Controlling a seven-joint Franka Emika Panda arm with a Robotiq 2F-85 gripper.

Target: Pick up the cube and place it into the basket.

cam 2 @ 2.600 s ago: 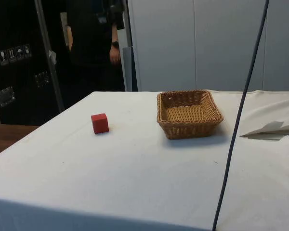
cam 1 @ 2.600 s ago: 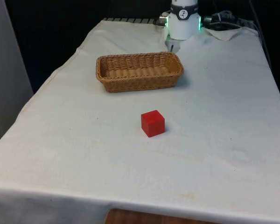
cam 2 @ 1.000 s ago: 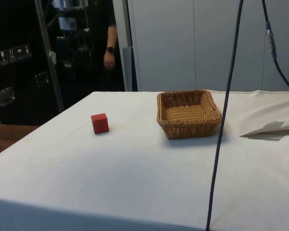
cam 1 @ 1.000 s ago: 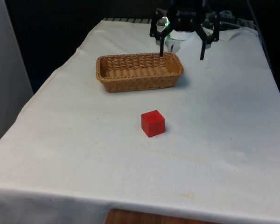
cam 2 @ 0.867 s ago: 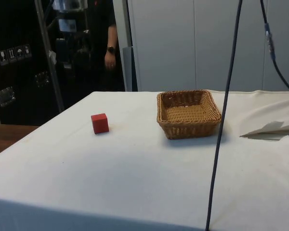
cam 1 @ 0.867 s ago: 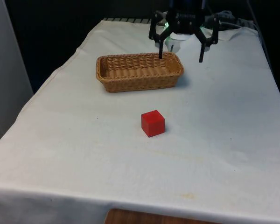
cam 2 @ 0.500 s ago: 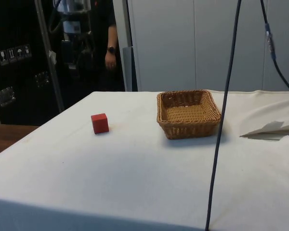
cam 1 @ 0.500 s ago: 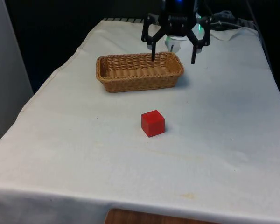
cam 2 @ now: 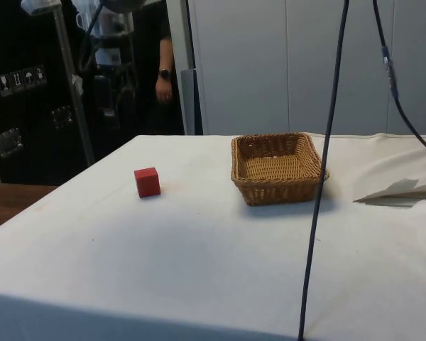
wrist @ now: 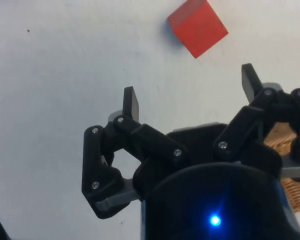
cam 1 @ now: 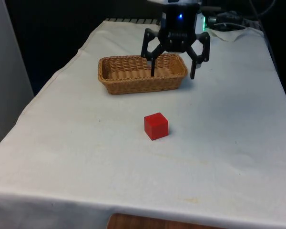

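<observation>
Hand [cam 1: 173, 75] wide open, nothing held, hanging by the basket [cam 1: 115, 78]. Better to centre above the cube [cam 1: 156, 126] before dropping.

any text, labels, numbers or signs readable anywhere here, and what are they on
No words or numbers can be read.
Dark cabinets: small white pictogram stickers, with symbols too small to make out.
Red cube: plain faces, no marking.
Wicker basket: no label.
White cloth: unprinted.
Hand: no lettering.
</observation>
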